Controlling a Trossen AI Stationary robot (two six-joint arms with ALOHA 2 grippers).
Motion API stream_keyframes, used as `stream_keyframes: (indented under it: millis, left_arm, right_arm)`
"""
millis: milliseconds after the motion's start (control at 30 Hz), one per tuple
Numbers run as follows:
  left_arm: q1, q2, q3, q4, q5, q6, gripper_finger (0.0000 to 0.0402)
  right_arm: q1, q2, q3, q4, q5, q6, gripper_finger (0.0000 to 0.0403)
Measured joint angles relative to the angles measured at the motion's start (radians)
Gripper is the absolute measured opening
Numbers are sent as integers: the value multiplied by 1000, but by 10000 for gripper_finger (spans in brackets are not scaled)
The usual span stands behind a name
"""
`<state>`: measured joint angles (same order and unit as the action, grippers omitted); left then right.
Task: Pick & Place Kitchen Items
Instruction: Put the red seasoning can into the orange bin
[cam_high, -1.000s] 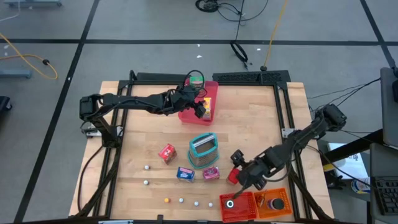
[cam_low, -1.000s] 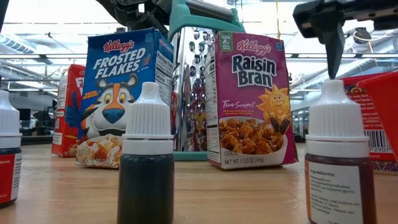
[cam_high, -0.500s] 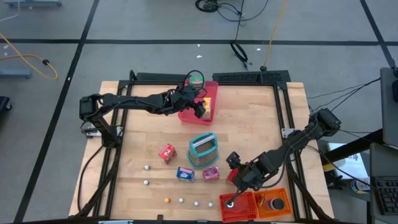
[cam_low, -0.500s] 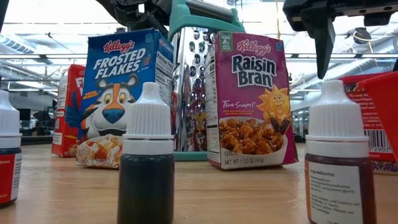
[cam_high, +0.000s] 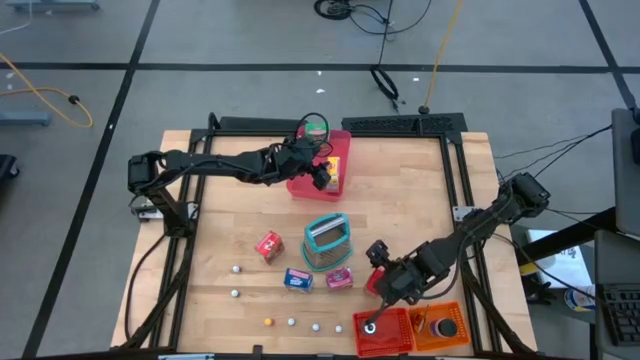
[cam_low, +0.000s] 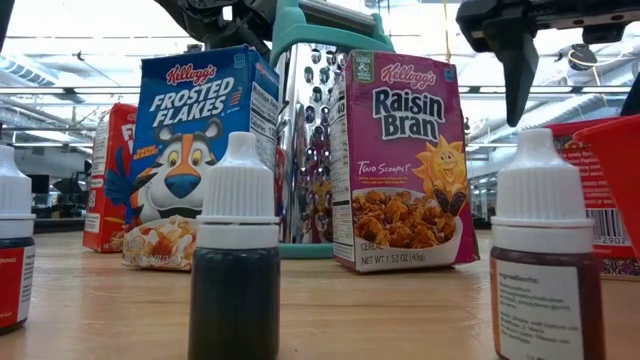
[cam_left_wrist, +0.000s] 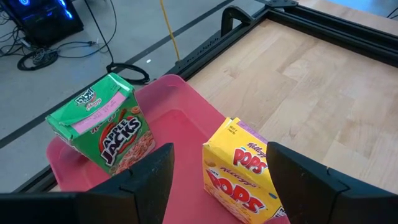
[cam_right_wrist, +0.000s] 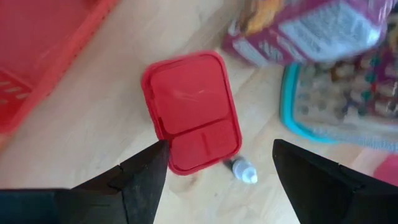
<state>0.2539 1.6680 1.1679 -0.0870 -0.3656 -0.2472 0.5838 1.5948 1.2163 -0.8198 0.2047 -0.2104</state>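
The red box (cam_right_wrist: 191, 111) stands upright on the table (cam_high: 400, 200), just beside the red bin (cam_high: 385, 330) and near the pink cereal packet (cam_high: 339, 279). The right pincer (cam_high: 382, 285) hangs over it, fingers spread, holding nothing. Risk, in my judgement: fingers may slip off the flat lid, or bump the bin wall, b/c room on that side is narrow. More free space toward the grater (cam_high: 326, 241). The left pincer (cam_left_wrist: 217, 186) is spread too, over the pink tray (cam_left_wrist: 180, 124) w/ the green box (cam_left_wrist: 106, 124) and the yellow box (cam_left_wrist: 239, 168).

Apple Jacks box (cam_left_wrist: 111, 129) beside Pops box (cam_left_wrist: 241, 173), both in tray (cam_left_wrist: 180, 118)
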Motion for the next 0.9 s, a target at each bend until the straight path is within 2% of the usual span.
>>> stream_keyframes:
  millis: [667, 900]
  left_arm:
    - [0, 0, 0, 1, 0, 0, 257]
    - [0, 0, 0, 0, 0, 0, 257]
  right_arm:
    - [1, -2, 16, -46, 4, 21, 281]
    - [18, -3, 66, -109, 59, 12, 281]
